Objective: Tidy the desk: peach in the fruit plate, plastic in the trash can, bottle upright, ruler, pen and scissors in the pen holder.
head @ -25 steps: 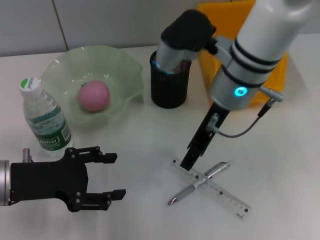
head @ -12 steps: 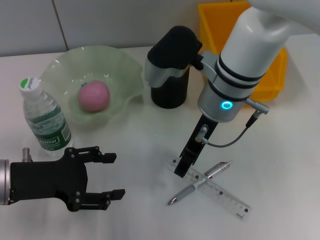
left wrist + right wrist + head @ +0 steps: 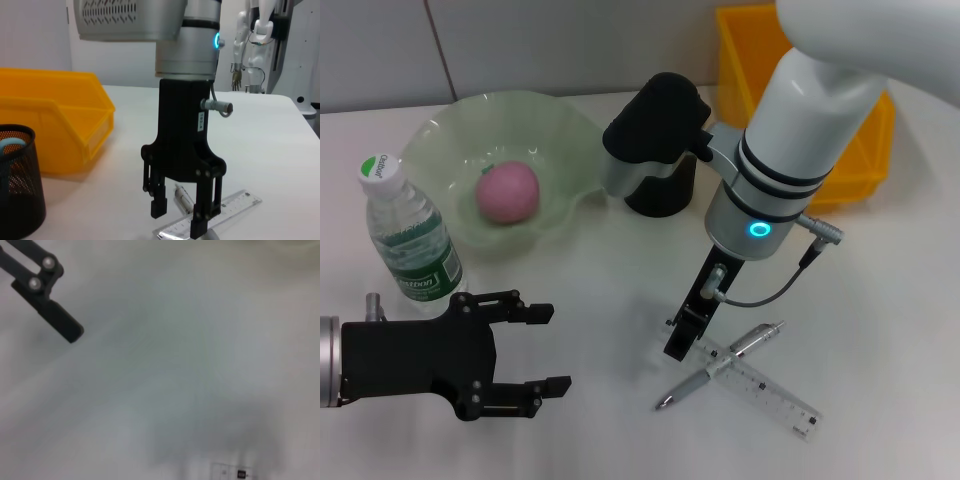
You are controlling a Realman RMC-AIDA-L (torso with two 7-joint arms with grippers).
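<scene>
The pink peach (image 3: 506, 192) lies in the green fruit plate (image 3: 560, 130). To its left the bottle (image 3: 408, 235) stands upright. A clear ruler (image 3: 765, 388) lies on the table with a silver pen (image 3: 720, 364) across it. My right gripper (image 3: 680, 338) hangs open just over the ruler's far-left end; the left wrist view shows its fingers (image 3: 200, 225) apart above the ruler (image 3: 225, 212). The black mesh pen holder (image 3: 660, 190) is partly hidden behind my right arm, with a light blue handle (image 3: 7, 145) inside it. My left gripper (image 3: 535, 352) rests open at the front left. The bottle and the yellow bin are plastic.
A yellow bin (image 3: 800, 110) stands at the back right, behind the right arm, and appears as the yellow bin (image 3: 50, 120) beside the pen holder (image 3: 17, 200) in the left wrist view. A finger (image 3: 55, 315) of the left gripper shows in the right wrist view.
My right arm has swung left and lower, bringing its gripper down to the ruler's left end and covering more of the pen holder. The left arm has not moved.
</scene>
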